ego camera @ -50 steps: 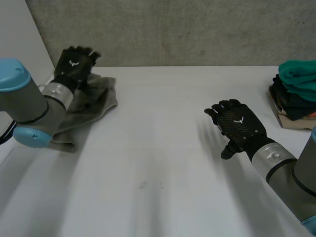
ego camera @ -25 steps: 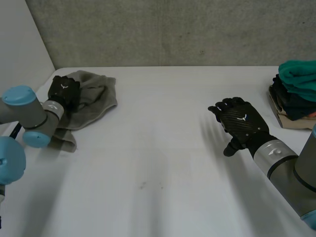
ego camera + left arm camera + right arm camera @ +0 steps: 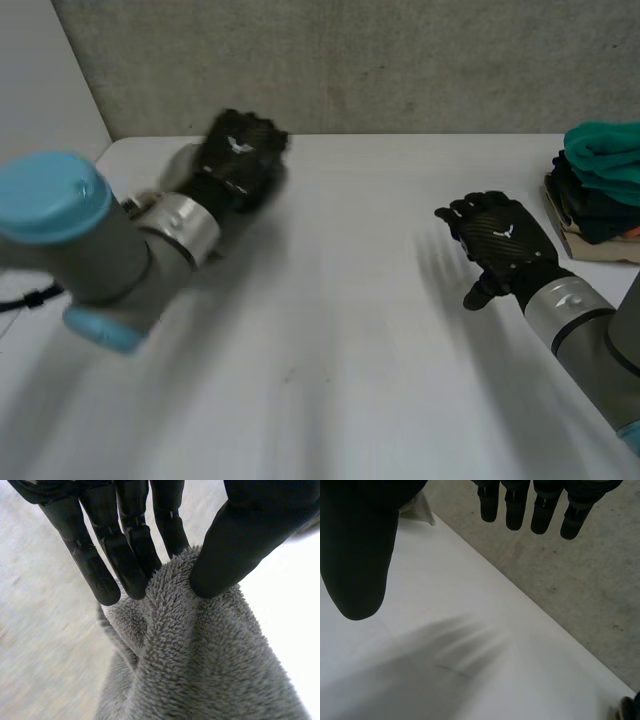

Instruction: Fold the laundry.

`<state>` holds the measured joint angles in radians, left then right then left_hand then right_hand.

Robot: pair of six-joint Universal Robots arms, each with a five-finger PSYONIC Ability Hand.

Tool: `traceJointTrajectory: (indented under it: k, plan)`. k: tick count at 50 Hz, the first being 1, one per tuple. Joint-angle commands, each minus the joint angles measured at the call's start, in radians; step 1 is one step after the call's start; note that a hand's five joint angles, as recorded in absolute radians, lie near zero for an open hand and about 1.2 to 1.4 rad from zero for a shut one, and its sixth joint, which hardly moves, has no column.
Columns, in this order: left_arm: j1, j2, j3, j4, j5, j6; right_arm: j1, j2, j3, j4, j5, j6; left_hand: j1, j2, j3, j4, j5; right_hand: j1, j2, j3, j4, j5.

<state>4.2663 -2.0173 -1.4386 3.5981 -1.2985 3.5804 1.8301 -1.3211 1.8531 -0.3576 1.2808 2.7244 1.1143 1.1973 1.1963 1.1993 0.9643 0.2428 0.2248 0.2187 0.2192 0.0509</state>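
Observation:
A grey fleecy towel (image 3: 200,670) hangs from my left hand (image 3: 125,555), whose fingers and thumb (image 3: 235,540) pinch a ridge of the cloth between them. In the head view the left hand (image 3: 238,158) is raised over the back left of the white table (image 3: 350,330), and its arm hides most of the towel. My right hand (image 3: 505,245) hovers over the right side of the table, open, fingers (image 3: 515,505) straight and thumb (image 3: 357,545) spread, with nothing in it.
A stack of folded clothes (image 3: 605,185), teal on top and dark ones beneath, stands at the table's right edge beyond my right hand. A grey concrete wall (image 3: 400,60) runs along the back of the table.
My left hand closed on the towel at the back left corner, then swung up and to the right with it. The right hand drifted slightly to the right and stayed open.

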Motion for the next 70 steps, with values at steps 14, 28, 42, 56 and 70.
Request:
traceJointTrajectory:
  k: [14,28,42,56,70]
  plan:
    - [-0.261,0.204,-0.287,-0.062,0.027,-0.069,-0.026,-0.013,-0.040,0.012,0.055,0.002,-0.821,-0.904,-0.903,-0.906,-0.846,-0.068,-0.050,-0.044,-0.045,-0.051]
    - [-0.017,0.266,-0.278,-0.127,-0.146,-0.075,-0.012,-0.009,-0.230,0.299,-0.053,-0.051,-0.851,-0.934,-0.933,-0.936,-0.875,-0.068,-0.050,-0.044,-0.045,-0.051]
    - [-0.032,0.223,-0.309,-0.292,-0.157,-0.078,0.150,0.167,-0.445,0.526,-0.078,-0.164,-0.769,-0.852,-0.851,-0.854,-0.793,-0.068,-0.050,-0.044,-0.045,-0.051]
    - [-0.117,0.094,-0.287,-0.288,-0.170,-0.065,0.271,0.471,-0.658,0.485,-0.029,-0.144,-0.534,-0.617,-0.616,-0.619,-0.559,-0.023,-0.005,0.001,0.000,-0.006]
    - [-0.137,-0.015,-0.122,-0.283,-0.320,0.054,0.273,0.426,-0.697,0.237,0.156,-0.137,0.282,0.199,0.200,0.197,0.257,1.153,1.172,1.178,1.177,1.171]
